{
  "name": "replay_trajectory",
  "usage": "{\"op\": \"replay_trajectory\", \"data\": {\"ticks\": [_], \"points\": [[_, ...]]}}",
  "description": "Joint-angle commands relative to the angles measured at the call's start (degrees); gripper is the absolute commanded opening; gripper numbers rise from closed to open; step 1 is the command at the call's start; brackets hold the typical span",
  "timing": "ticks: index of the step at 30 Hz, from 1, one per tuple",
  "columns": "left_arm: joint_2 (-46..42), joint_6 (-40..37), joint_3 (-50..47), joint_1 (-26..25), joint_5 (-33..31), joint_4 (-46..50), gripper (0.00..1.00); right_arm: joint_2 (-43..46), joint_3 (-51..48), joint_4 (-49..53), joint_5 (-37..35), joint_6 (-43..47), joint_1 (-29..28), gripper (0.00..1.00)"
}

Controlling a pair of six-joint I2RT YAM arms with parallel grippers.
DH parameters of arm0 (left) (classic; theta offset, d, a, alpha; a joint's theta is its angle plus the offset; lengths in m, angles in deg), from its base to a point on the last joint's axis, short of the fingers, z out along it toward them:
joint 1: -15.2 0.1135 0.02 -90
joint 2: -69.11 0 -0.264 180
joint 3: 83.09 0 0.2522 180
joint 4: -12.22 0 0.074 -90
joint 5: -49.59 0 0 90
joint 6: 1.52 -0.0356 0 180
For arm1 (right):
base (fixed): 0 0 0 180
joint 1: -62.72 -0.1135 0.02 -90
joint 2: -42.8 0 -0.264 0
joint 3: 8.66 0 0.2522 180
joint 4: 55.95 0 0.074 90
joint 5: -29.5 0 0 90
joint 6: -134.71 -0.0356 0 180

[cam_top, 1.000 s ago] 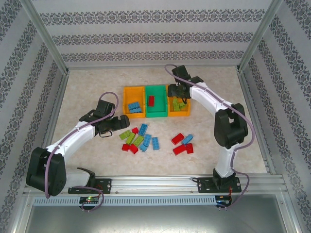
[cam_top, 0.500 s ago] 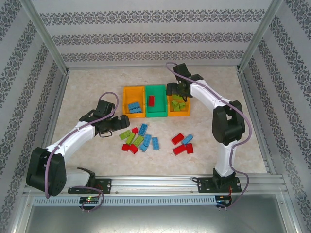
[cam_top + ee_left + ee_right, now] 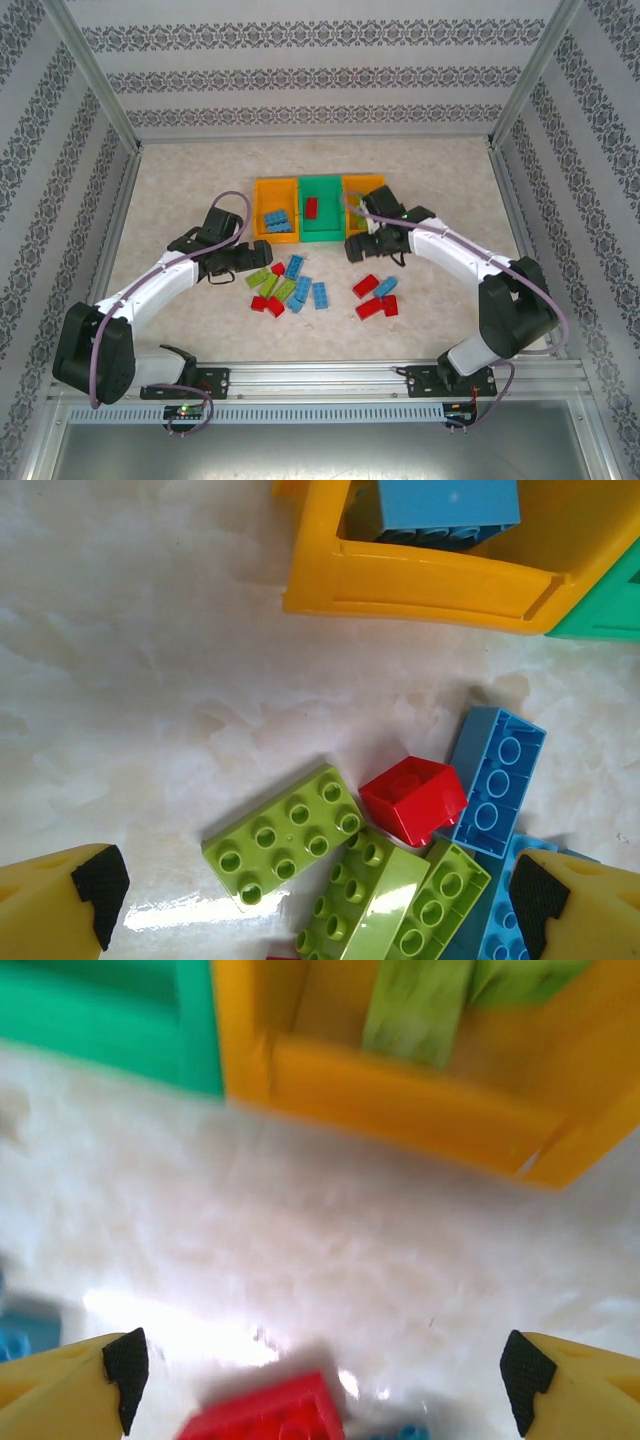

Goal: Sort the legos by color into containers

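Loose legos lie in two groups: a mixed pile (image 3: 287,287) of lime, blue and red bricks, and red and blue ones (image 3: 377,296) to its right. My left gripper (image 3: 252,257) hangs open over the pile's left edge; its wrist view shows a lime brick (image 3: 285,835), a red brick (image 3: 413,798) and a blue brick (image 3: 497,780) between the fingers (image 3: 100,885). My right gripper (image 3: 353,248) is open and empty in front of the bins, above a red brick (image 3: 265,1415). The left orange bin (image 3: 262,187) holds blue bricks (image 3: 276,220), the green bin (image 3: 322,234) a red one, the right orange bin (image 3: 400,1100) lime bricks (image 3: 420,1005).
The three bins stand side by side at mid-table, and my right arm crosses over the right orange bin (image 3: 360,184). Bare marble table (image 3: 200,180) lies left of the bins and along the near edge. Patterned walls and a metal frame close in the workspace.
My right gripper has pulled back from above the right orange bin toward the near side, staying at about the same height in front of the bins, and its jaws have spread wider. The left arm has hardly moved.
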Motion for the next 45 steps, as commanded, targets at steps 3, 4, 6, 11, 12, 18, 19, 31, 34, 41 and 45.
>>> {"op": "replay_trajectory", "data": {"ticks": [3,4,6,11,12,18,19,31,34,41,45], "points": [[-0.06,-0.32,0.13,-0.62,0.29,-2.9,1.0,1.42,-3.76,3.62,0.4,5.49,-6.38,0.98],[-0.1,-0.03,0.15,-0.64,0.42,-3.08,1.0,0.94,-3.96,3.72,0.52,5.21,-7.14,0.98],[-0.17,0.25,0.09,-0.59,0.43,-3.17,1.0,0.09,-4.45,3.63,0.45,4.99,-8.58,0.98],[-0.63,0.04,0.19,-0.6,-0.06,-2.57,1.0,-3.0,-4.52,3.84,-1.07,5.64,-10.48,0.98],[-0.72,-0.05,0.19,-0.64,-0.16,-2.39,1.0,-3.53,-4.34,4.02,-1.49,5.63,-10.47,0.98],[-1.08,0.26,-0.26,-0.6,-0.55,-2.53,1.0,-5.19,-4.08,4.1,-4.28,4.85,-9.7,0.97],[-1.1,0.41,-0.43,-0.61,-0.5,-2.64,1.0,-5.45,-4.05,4.09,-4.19,4.88,-9.59,0.97],[-1.27,0.52,-0.87,-0.64,-0.72,-2.81,1.0,-10.54,-2.18,5.41,-4.55,4.75,-8.43,0.95],[-1.25,0.56,-1.11,-0.65,-0.81,-2.95,1.0,-10.91,-1.99,5.49,-4.2,4.61,-7.96,0.92],[-1.36,0.7,-1.25,-0.6,-0.89,-3.04,1.0,-10.88,0.19,6.06,-3.08,3.82,-8.26,0.68],[-1.51,0.61,-1.36,-0.61,-1.32,-2.82,1.0,-8.88,3.44,5.91,-1.24,2.79,-8.09,0.64]]}}
